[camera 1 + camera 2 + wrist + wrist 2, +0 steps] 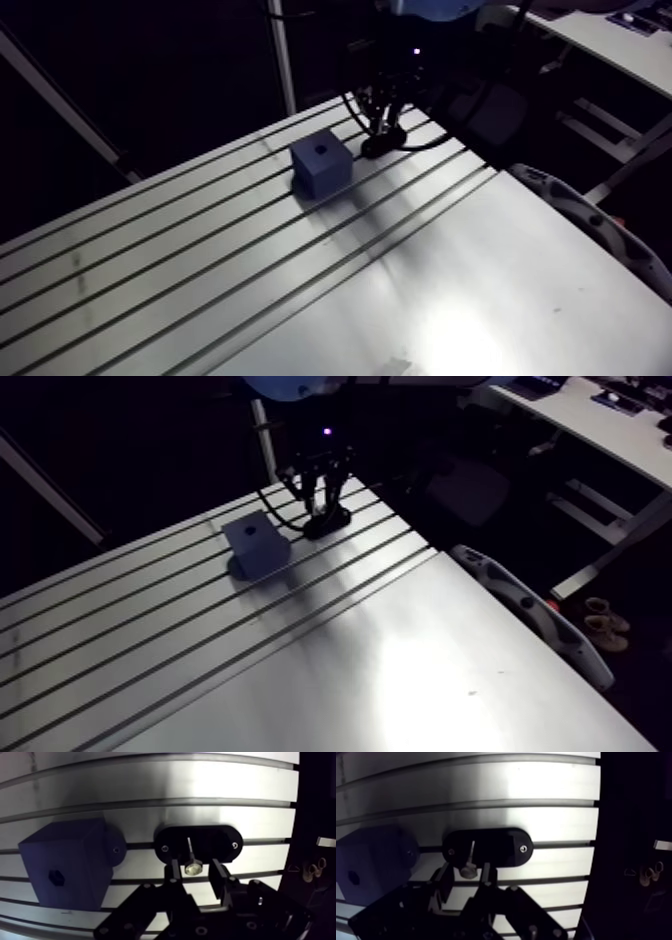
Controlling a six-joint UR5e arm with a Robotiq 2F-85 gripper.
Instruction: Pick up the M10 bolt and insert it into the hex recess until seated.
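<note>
while m10 bolt (192,868) stands head-up in black holder (220,843), gripper (195,867) straddles head, fingers spread, no contact evident. pick-up not yet done; grasp, lift, transfer and seating in hex recess (56,877) of blue block (75,854) all left.

A dark-blue plastic cube block (321,165) stands just left of the black oval holder (198,843), with a narrow strip of slotted aluminium tabletop (250,290) between them. The end effector (195,869) straddles the steel hex-head bolt (192,870), with a small gap either side. The near tabletop lies open.
</note>
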